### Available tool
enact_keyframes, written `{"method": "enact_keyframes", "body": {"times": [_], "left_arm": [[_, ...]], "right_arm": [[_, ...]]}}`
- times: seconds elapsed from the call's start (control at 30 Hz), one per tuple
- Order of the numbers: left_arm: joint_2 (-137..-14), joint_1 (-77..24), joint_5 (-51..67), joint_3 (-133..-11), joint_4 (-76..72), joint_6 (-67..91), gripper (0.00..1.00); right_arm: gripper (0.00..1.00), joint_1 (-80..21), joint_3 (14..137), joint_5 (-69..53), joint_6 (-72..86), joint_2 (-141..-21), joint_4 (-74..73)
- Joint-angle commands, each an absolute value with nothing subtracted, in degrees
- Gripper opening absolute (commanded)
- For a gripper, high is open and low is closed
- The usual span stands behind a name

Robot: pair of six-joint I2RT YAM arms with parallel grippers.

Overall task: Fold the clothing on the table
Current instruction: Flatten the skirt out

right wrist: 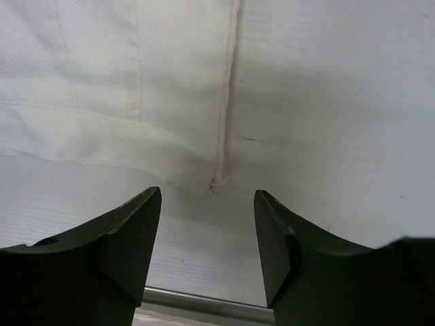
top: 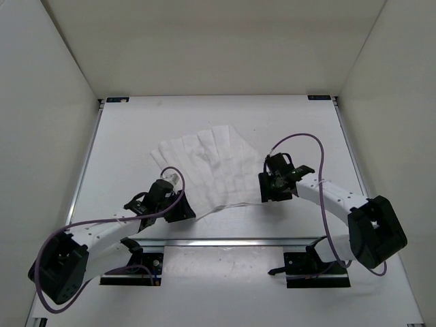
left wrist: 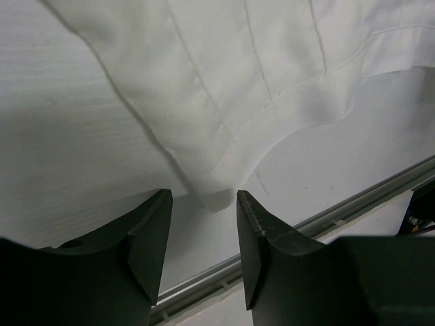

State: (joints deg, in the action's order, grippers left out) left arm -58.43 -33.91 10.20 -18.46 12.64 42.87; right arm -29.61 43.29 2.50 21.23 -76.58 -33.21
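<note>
Got the clothing (top: 211, 170) fanned out flat mid table (top: 122, 150), near hem bowed in an arc. Left gripper (left wrist: 204, 195) and right gripper (right wrist: 207, 192) both partly open, nothing held, one near corner sitting right by each pair of tips. Probably best to ease down, slide a finger under each corner, pinch both together, then lift level and carry toward the far edge evenly to avoid skewing the fold.

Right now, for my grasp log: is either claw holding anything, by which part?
Nothing is held. Both open: the left claw faces one near corner of the soft white creased clothing, the right claw the other.
</note>
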Motion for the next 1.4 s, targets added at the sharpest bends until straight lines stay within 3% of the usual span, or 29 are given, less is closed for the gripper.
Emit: {"method": "enact_keyframes", "body": {"times": [0.0, 0.17, 0.27, 0.3, 0.43, 0.6, 0.7, 0.8, 0.93, 1.2, 1.37], "left_arm": [[-61.86, -35.86, 6.77, -20.21, 10.29, 43.50, 0.54], [-65.64, -37.44, 5.37, -21.62, 9.32, 43.51, 0.53], [-66.79, -38.32, 3.95, -22.76, 9.67, 43.16, 0.36], [-67.23, -38.06, 3.87, -22.76, 9.49, 42.98, 0.25], [-67.76, -37.62, 4.74, -22.76, 9.32, 42.28, 0.00], [-68.38, -37.35, 5.01, -22.24, 8.97, 41.66, 0.00], [-68.12, -37.27, 5.10, -21.79, 8.79, 40.88, 0.00], [-66.98, -36.83, 6.50, -21.88, 8.79, 39.03, 0.00], [-62.07, -34.37, 5.19, -29.95, 17.65, 33.76, 0.00], [-53.96, -31.11, 3.08, -65.96, 40.84, 28.57, 0.00], [-55.01, -29.89, 5.09, -82.57, 47.54, 27.95, 0.00]], "right_arm": [[0.55, -29.88, 44.65, 3.25, 21.89, -76.99, -30.85], [0.56, -30.14, 43.42, 3.51, 22.32, -77.69, -29.62], [0.56, -29.71, 43.51, 4.04, 22.50, -78.31, -28.92], [0.56, -29.97, 43.24, 3.96, 22.59, -78.92, -28.48], [0.55, -29.45, 42.10, 4.39, 23.20, -80.24, -26.63], [0.46, -29.62, 41.22, 5.36, 23.56, -82.79, -25.75], [0.28, -29.18, 40.43, 5.27, 23.99, -83.84, -25.23], [0.00, -29.44, 41.30, 6.06, 23.82, -83.15, -26.53], [0.00, -31.72, 45.69, 6.24, 22.33, -76.74, -30.58], [0.00, -33.75, 70.17, -2.97, 20.13, -54.87, -42.70], [0.00, -32.08, 84.78, -8.33, 18.55, -57.29, -50.61]]}}
